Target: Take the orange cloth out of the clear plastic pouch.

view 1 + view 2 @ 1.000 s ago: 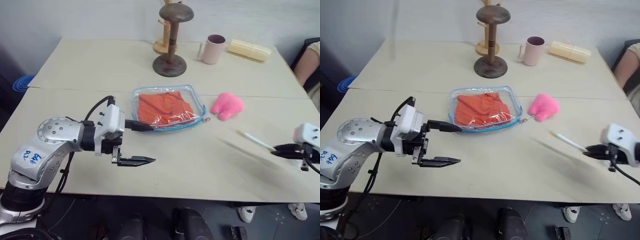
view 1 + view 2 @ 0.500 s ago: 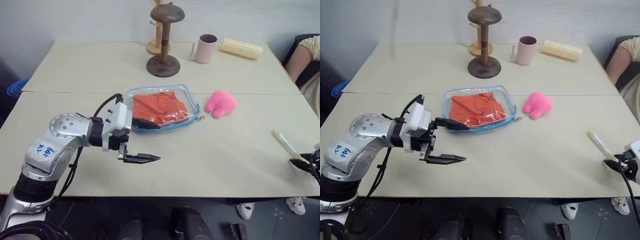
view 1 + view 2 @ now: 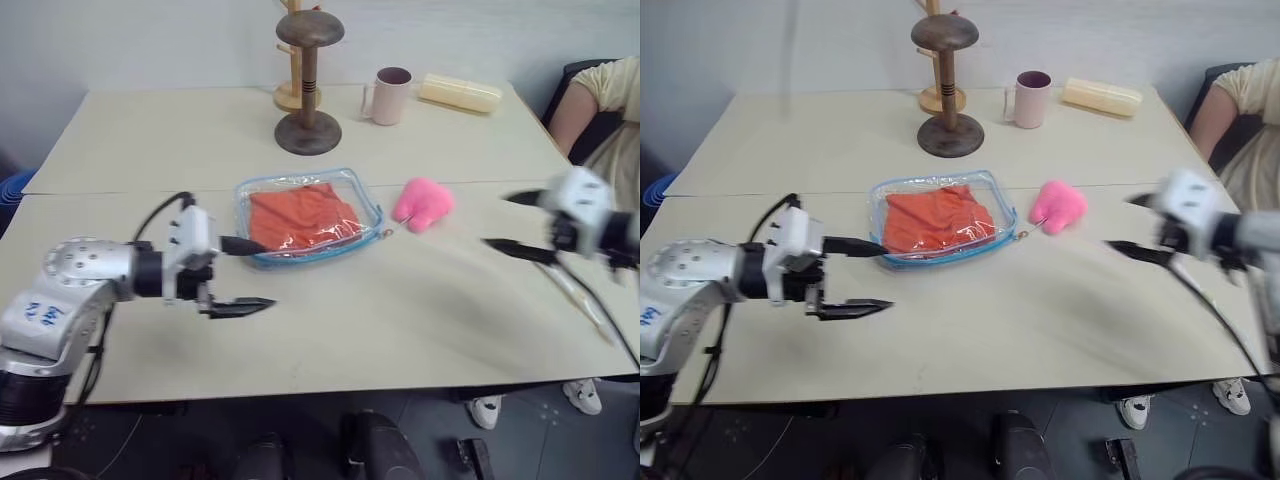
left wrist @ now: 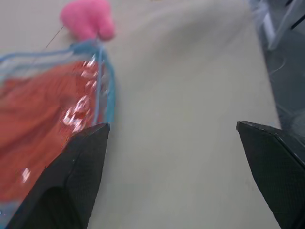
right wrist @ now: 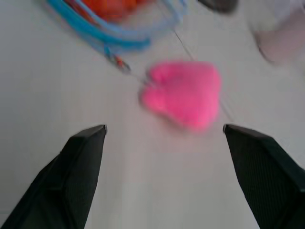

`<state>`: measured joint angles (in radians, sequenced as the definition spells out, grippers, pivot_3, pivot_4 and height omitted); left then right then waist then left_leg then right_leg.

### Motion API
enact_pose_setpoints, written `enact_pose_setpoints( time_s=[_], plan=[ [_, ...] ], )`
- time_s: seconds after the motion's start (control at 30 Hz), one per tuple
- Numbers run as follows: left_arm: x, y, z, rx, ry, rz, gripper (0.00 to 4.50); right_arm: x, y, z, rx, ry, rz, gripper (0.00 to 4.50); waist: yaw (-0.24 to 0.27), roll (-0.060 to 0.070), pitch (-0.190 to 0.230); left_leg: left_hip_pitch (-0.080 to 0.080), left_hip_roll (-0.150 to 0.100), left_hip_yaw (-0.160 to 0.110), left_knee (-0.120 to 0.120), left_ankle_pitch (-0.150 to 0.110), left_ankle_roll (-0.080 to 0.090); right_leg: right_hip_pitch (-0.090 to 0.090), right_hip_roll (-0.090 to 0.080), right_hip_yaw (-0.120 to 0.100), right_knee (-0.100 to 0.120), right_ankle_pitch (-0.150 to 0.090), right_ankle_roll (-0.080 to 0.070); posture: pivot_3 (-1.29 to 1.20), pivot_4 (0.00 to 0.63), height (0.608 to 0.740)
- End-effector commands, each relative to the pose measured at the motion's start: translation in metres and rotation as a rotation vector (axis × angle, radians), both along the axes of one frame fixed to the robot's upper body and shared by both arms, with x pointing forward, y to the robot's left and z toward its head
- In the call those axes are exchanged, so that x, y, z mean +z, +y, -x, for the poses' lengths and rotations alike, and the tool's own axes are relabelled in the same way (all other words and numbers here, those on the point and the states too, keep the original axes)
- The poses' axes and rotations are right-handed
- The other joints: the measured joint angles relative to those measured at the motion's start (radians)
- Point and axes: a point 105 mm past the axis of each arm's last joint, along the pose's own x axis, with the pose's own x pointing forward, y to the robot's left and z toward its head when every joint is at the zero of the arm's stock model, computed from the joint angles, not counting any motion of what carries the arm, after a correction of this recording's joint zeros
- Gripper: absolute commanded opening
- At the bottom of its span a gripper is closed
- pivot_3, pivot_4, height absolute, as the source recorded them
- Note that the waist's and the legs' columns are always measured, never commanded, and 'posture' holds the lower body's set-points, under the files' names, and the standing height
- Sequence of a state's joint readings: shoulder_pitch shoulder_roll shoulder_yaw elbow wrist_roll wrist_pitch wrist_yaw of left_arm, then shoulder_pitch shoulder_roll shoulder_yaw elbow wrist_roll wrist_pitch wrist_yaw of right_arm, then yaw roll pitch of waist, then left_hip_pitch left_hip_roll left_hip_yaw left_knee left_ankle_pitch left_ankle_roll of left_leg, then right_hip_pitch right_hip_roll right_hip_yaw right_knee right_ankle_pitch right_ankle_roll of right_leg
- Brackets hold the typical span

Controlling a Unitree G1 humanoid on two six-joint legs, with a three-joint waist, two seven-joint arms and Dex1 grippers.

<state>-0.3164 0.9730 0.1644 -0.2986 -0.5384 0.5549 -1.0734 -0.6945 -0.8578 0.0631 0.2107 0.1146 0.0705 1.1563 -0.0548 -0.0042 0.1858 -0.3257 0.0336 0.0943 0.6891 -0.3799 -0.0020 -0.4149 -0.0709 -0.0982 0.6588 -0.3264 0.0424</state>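
This looks like a plain test room or lab, with a big pale tabletop [image 3: 420,320] set against a bare wall, a few odd things like a pink mug [image 3: 391,95] and a wooden stand [image 3: 308,90] on it, and a person [image 3: 600,110] sitting at the side.

Table [image 3: 420,330] bears pouch [image 3: 308,216], plush [image 3: 424,202], mug [image 3: 390,95].

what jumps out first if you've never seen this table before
The bright orange cloth catches the eye first, lying inside the clear plastic pouch at the middle of the table. Just right of it sits a fluffy pink plush. Two open tools flank them: the left tool at the pouch's near left corner, the right tool beyond the plush.
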Motion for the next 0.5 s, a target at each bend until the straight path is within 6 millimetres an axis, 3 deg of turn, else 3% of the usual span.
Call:
enact_pose_setpoints(
  time_s=[0.03, 0.17, 0.37, 0.5],
  plan=[
    [0.02, 0.027, 0.002, 0.076, -0.078, -0.034, 4.5, -0.008, 0.039, -0.017, 0.132, -0.055, 0.111, 4.1, 0.016, 0.001, 0.0, -0.003, 0.0, -0.001, 0.0, 0.0, 0.0, -0.003, -0.001, -0.001, 0.0, 0.0, 0.0, 0.0, 0.15, 0.74],
    [0.033, 0.038, 0.006, 0.133, -0.118, -0.044, 4.5, -0.031, 0.074, -0.036, 0.256, -0.115, 0.262, 4.1, 0.033, 0.001, 0.0, -0.028, -0.003, -0.005, 0.009, -0.001, 0.005, -0.022, -0.006, -0.006, 0.006, 0.0, 0.0, 0.0, 0.15, 0.74],
    [0.034, 0.026, 0.016, 0.124, -0.124, -0.04, 4.5, -0.043, 0.088, -0.047, 0.329, -0.141, 0.357, 4.1, 0.023, 0.0, 0.0, -0.037, -0.007, -0.005, 0.012, -0.004, 0.013, -0.026, -0.01, -0.007, 0.004, 0.003, 0.005, 0.0, 0.15, 0.74],
    [0.03, 0.019, 0.019, 0.121, -0.119, -0.03, 4.5, -0.04, 0.093, -0.046, 0.359, -0.121, 0.323, 3.15, 0.02, 0.0, 0.0, -0.037, -0.006, -0.005, 0.014, -0.004, 0.013, -0.025, -0.009, -0.007, 0.004, 0.004, 0.006, 0.0, 0.15, 0.74]
  ],
)
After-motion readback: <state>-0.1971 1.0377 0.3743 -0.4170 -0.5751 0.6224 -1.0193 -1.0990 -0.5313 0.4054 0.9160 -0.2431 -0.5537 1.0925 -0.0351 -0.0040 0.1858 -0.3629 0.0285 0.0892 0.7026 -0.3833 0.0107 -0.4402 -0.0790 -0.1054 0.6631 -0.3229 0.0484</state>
